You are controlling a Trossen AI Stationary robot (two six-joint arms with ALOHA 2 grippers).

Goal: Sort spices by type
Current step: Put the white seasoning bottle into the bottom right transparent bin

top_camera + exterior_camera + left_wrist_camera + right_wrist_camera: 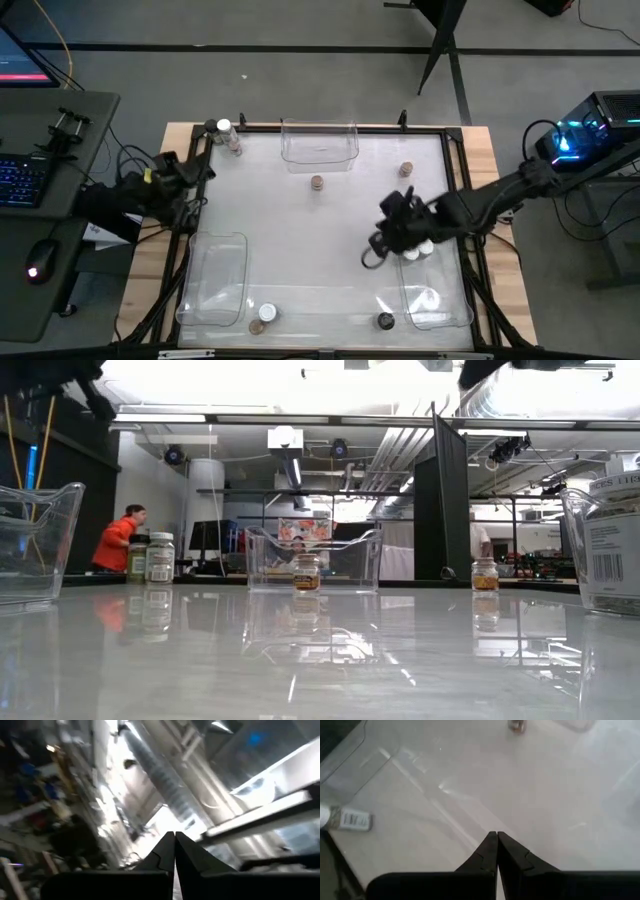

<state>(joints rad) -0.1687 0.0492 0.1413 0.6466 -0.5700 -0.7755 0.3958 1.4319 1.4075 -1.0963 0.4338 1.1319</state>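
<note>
Small round spice jars are scattered over a pale desk [330, 230] seen from above. Two jars [228, 137] stand together at the far left corner. One brown-lidded jar [317, 183] stands just in front of the clear bin [320, 143] at the far edge, and another brown-lidded jar [406, 171] stands to its right, well apart. Near the front edge, two jars [262, 318] sit just beside the clear bin [215, 280] on the left side, and a black-lidded jar [385, 321] sits beside the clear bin [435, 305] on the right side. White-lidded jars [417, 250] lie in the far end of that right bin, partly hidden under the right arm.

The right end effector [372, 255] hangs over the desk's right half with its fingers pressed together, holding nothing. The left end effector [174, 851] is closed and empty too, its arm moving at the desk's left edge.

In the level view, a person in orange [118, 540] shows in the room behind
</note>
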